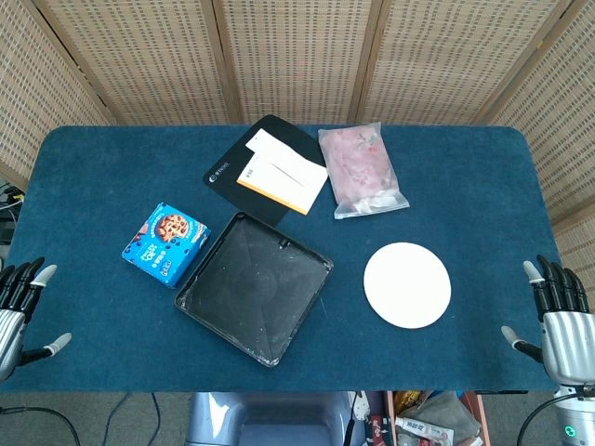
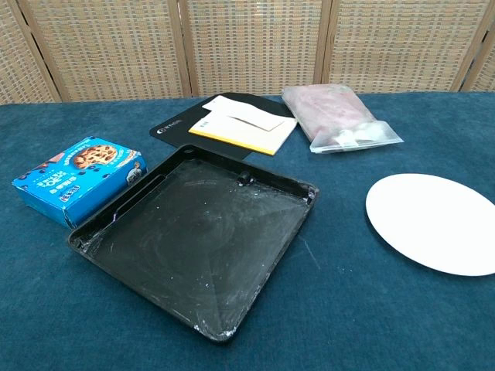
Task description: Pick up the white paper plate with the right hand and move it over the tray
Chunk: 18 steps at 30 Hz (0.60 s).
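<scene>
While both hands wait at the near edge of the table, nothing has been picked up. Right hand (image 1: 561, 321): fingers upright and spread, thumb out to the side, empty, resting off the table's right corner. Left hand (image 1: 17, 307): likewise spread and empty at the left corner. Neither shows in the chest view.

White paper plate (image 1: 407, 284) lies flat on the blue tablecloth (image 1: 93, 167), right of the black tray (image 1: 255, 286) and apart from it, between tray and right hand. Tray sits skewed, one corner toward the robot, floor scuffed with pale marks, nothing in it.

Step in hand, as I judge it: reach and grasp. The plate is thin and flat on cloth, so a top-down grab would likely slide off. Better to come in low from the right, get fingers under the near-right rim with the thumb on top, pinch, then lift level. Carry leftward high enough to pass the tray's raised wall, stopping with the plate centred above the tray floor.

Writing: blue cookie box (image 1: 165, 243) left of the tray shows chocolate-chip cookies; lettering too small to read. Black mat (image 1: 244, 167) behind carries a small white logo, illegible. White and yellow papers (image 1: 282, 172) lie on it; a clear bag of pinkish contents (image 1: 361, 170) sits beside them.
</scene>
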Each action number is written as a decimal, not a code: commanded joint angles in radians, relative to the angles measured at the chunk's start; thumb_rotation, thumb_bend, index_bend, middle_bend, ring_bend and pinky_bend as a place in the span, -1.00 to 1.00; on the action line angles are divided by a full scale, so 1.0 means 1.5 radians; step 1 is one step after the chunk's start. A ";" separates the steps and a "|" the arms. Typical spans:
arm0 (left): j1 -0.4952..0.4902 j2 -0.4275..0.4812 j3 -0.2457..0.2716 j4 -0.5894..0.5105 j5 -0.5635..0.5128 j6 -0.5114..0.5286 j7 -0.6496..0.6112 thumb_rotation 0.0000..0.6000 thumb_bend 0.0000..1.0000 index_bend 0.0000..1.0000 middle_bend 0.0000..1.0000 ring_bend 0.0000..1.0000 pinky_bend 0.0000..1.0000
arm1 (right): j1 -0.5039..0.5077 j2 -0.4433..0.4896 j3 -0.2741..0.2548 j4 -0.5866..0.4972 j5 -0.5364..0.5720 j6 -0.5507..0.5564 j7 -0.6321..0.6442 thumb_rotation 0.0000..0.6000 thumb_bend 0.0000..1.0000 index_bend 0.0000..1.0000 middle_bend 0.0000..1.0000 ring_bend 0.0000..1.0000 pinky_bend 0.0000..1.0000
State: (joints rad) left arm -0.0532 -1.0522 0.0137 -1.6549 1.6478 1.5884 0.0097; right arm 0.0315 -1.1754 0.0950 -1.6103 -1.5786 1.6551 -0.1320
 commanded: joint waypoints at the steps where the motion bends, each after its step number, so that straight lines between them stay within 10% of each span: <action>1: 0.001 0.001 -0.001 -0.001 -0.001 0.002 0.001 1.00 -1.00 -1.00 -1.00 -1.00 -1.00 | 0.001 -0.001 -0.002 0.002 -0.003 -0.003 -0.005 1.00 -1.00 -1.00 -1.00 -1.00 -0.88; 18: -0.012 -0.007 -0.013 -0.005 -0.036 -0.036 0.018 1.00 -1.00 -1.00 -1.00 -1.00 -1.00 | 0.112 -0.165 -0.050 0.175 -0.156 -0.116 -0.056 1.00 -1.00 -0.90 -1.00 -1.00 -0.90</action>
State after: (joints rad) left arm -0.0693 -1.0609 -0.0033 -1.6612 1.6004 1.5415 0.0333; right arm 0.1612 -1.3742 0.0195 -1.3988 -1.7796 1.5169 -0.1816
